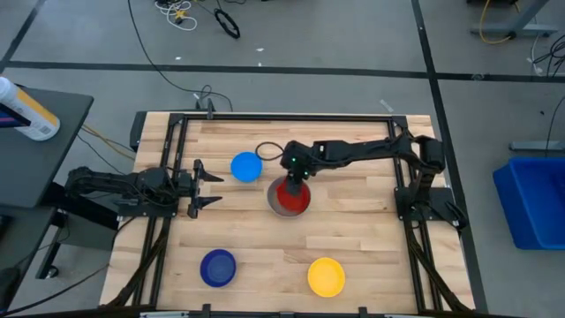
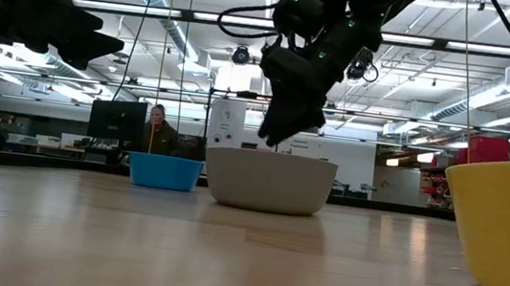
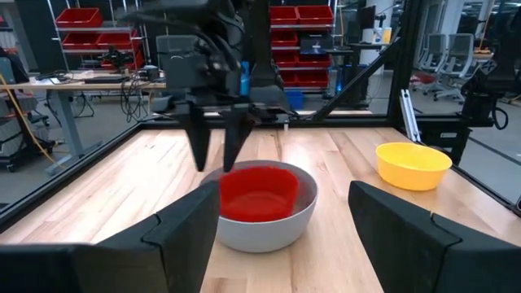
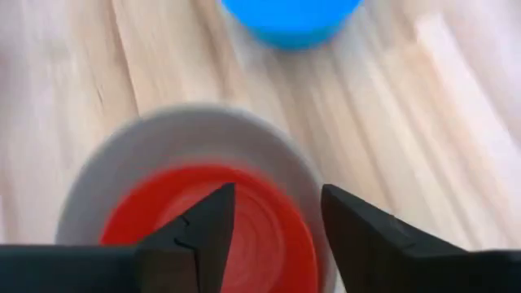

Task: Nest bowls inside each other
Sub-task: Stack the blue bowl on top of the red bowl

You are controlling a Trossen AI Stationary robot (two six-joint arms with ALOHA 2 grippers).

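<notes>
The red bowl [image 1: 290, 193] [image 3: 259, 194] sits inside the grey bowl [image 1: 279, 208] [image 2: 270, 181] near the table's middle. My right gripper [image 1: 294, 182] [image 4: 277, 213] hovers open just over the red bowl's rim on the side toward the table's back, pointing steeply down, and touches nothing that shows. The light blue bowl [image 1: 246, 167] stands just beyond the pair, to the left. The dark blue bowl [image 1: 218, 268] and the yellow bowl [image 1: 326, 276] stand near the front edge. My left gripper [image 1: 205, 185] waits open and level at the table's left.
A black cable loop [image 1: 269, 152] sticks out from my right arm's wrist, above the table. Black frame rails [image 1: 177, 159] run along the table's sides. Bare wood lies between the nested pair and the two front bowls. A person [image 2: 158, 132] sits in the room beyond.
</notes>
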